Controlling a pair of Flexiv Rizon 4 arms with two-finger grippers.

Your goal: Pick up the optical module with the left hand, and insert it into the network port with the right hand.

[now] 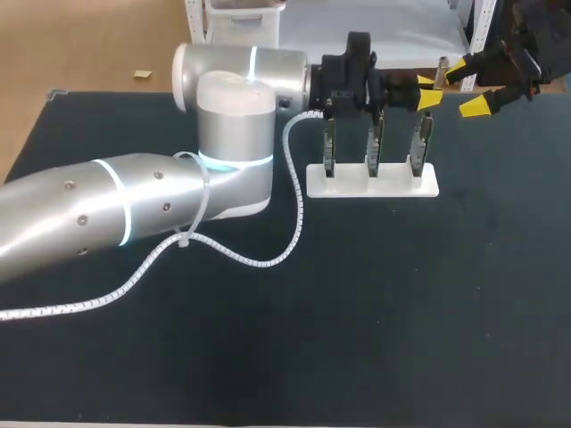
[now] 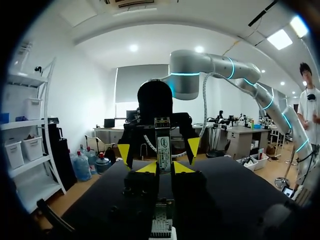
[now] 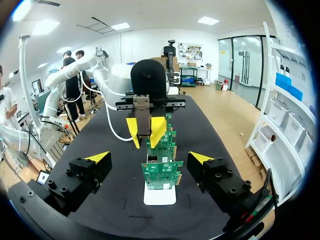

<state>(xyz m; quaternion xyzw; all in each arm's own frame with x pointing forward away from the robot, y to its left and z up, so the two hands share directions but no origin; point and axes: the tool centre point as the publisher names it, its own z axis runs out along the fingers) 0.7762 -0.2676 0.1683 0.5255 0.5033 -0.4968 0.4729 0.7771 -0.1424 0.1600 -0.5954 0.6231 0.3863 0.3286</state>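
The left gripper [image 3: 146,132] is clamped on the slim grey metal optical module [image 2: 163,145], holding it upright between its yellow tips, above the row of three green circuit boards [image 3: 161,172] that stand in a white slotted base [image 1: 357,185] on the dark table [image 1: 401,312]. The right gripper [image 1: 468,86] faces it from just beyond the rack, its fingers spread wide with nothing in them.

The handover looks like the risky part. The two grippers are near each other, so a slightly off approach could knock yellow tip against yellow tip. The module is narrow: if the right fingers close off-centre, or the left lets go too soon, it could drop onto the boards. A tilted grasp would likely miss the network port and shove the base, which looks light.
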